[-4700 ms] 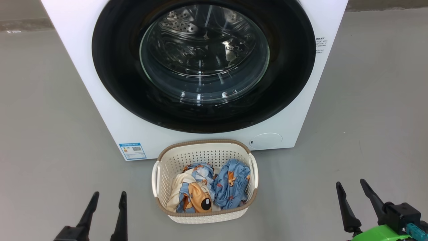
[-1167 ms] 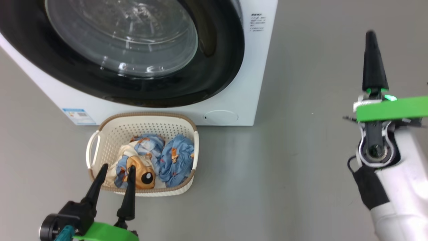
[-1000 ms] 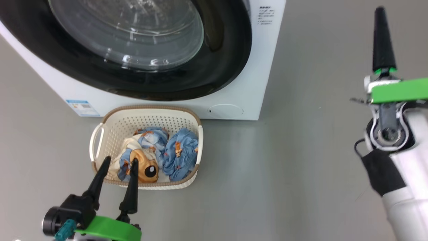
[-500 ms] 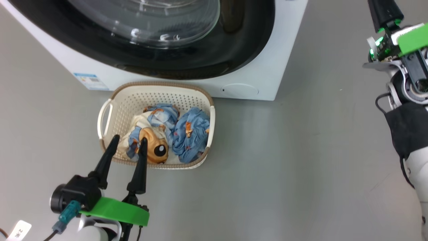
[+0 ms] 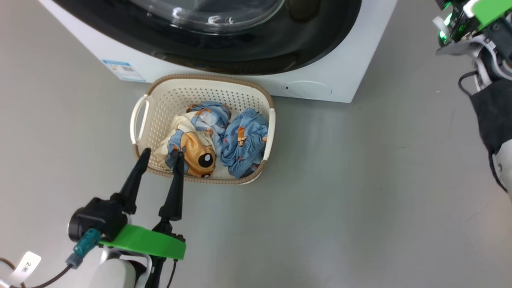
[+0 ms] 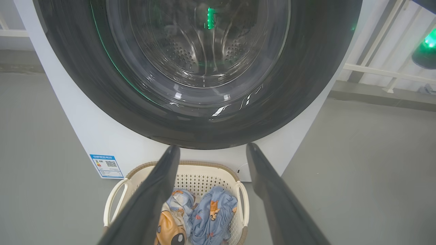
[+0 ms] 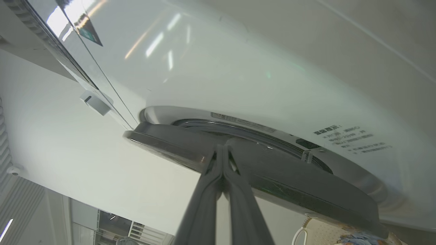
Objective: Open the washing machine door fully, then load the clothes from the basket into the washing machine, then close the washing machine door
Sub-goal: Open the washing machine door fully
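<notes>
Right hand point(image 7: 223, 149), closed tight on nothing, noses at the washing machine door point(image 7: 272, 180), seemingly to pry; left hand point(image 5: 163, 153) hovers wide, empty.

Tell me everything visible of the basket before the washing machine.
The basket is small, rectangular with rounded corners, of cream plastic as it looks, its walls perforated, with a brown woven-look rim and a pale loop handle at each end. It stands upright on the grey floor, close before the washing machine; contact there cannot be told. It holds the clothes, blue and cream. The open left gripper overlaps its near rim in the head view.
</notes>
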### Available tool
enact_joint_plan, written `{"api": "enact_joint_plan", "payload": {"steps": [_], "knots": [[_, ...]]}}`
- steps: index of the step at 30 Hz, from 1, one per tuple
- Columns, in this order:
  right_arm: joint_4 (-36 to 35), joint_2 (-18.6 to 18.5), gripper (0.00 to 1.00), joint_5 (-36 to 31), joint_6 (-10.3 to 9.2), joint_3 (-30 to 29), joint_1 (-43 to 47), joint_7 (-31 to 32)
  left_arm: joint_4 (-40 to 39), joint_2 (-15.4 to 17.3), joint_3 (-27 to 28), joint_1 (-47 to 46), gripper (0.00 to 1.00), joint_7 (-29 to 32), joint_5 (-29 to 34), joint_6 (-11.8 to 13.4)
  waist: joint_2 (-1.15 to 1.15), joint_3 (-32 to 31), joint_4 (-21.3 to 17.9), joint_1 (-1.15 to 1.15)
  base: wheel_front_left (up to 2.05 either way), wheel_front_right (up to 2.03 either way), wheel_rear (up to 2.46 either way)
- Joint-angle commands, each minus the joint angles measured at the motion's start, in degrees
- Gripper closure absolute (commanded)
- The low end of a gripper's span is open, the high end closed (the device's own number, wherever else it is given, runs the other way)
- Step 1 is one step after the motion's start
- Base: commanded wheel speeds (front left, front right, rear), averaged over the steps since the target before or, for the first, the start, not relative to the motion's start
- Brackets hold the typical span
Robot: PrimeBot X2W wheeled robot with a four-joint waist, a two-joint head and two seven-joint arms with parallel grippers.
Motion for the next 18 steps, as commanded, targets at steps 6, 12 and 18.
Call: {"api": "enact_joint_plan", "payload": {"steps": [6, 12, 18], "knots": [[2.69, -0.31, 1.00, 0.73, 0.09, -0.37, -4.57, 4.03, -1.21, 0.96, 0.40, -2.09, 0.00, -0.37, -1.24, -0.14, 0.00, 2.07, 1.96, 0.00, 0.00, 0.00, 0.00], [5.54, -0.19, 1.00, 0.00, 0.09, 0.09, -7.78, 6.43, -1.48, 0.96, -0.54, -3.10, 0.00, -0.37, -2.30, -0.04, 0.00, 3.82, 3.09, 0.00, 0.00, 0.00, 0.00], [7.61, 0.50, 1.00, -0.69, 0.09, 0.97, -10.51, 8.87, -1.73, 0.96, -1.62, -4.10, 0.00, -0.37, -3.10, 0.24, 0.00, 5.34, 4.01, 0.00, 0.00, 0.00, 0.00]]}}
